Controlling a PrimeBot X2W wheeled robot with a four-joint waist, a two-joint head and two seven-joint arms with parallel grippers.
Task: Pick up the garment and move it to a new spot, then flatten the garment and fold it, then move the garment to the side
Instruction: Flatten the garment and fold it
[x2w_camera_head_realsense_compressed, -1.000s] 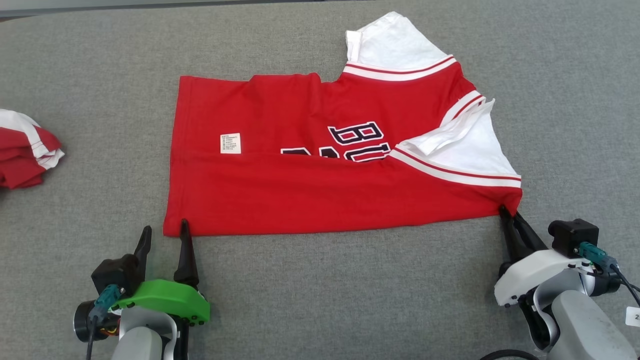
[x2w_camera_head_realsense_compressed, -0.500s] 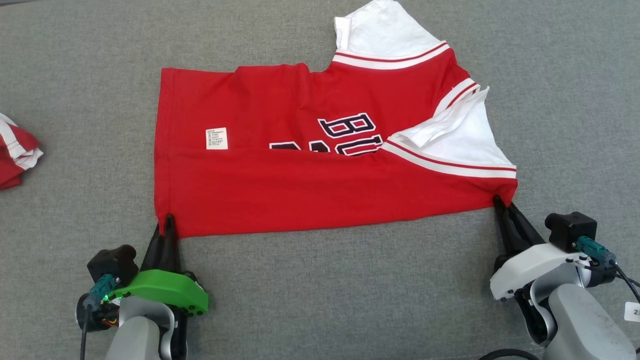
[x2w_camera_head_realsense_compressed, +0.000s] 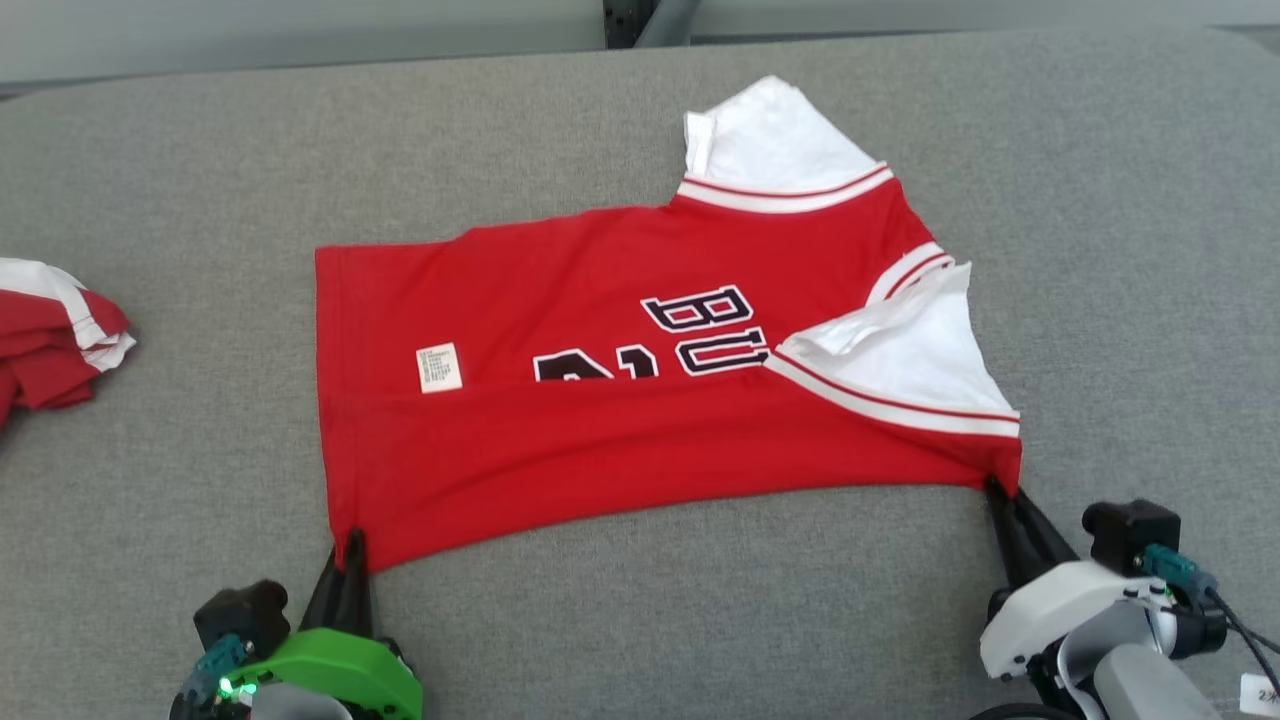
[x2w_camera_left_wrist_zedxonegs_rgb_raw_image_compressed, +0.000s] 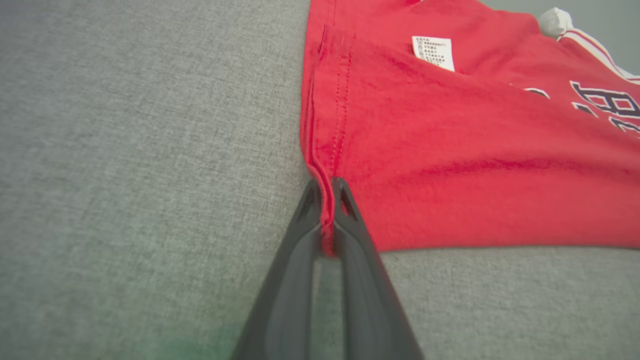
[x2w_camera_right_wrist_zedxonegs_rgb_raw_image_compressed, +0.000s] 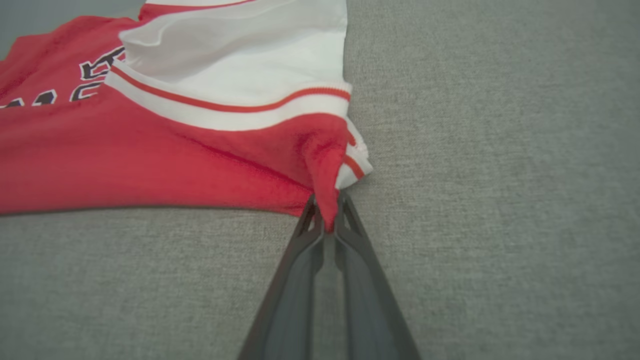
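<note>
Pinching near corners of the garment (x2w_camera_head_realsense_compressed: 620, 450): left pincer (x2w_camera_head_realsense_compressed: 350, 548) and right pincer (x2w_camera_head_realsense_compressed: 994, 492), both clamped.

- Head camera: high, facing forward and down over the grey fabric tabletop (x2w_camera_head_realsense_compressed: 180, 170), whole red-and-white jersey (x2w_camera_head_realsense_compressed: 600, 450).
- Left wrist camera: low, close along the left hand (x2w_camera_left_wrist_zedxonegs_rgb_raw_image_compressed: 326, 186), jersey's hem corner.
- Right wrist camera: likewise, right hand (x2w_camera_right_wrist_zedxonegs_rgb_raw_image_compressed: 327, 202), sleeve corner.

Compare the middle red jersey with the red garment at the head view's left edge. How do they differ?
The jersey lies spread out; the left garment is bunched. The jersey is pinched at its two near corners by the left tool and right tool; the left garment is untouched. Both are red with white trim.
</note>
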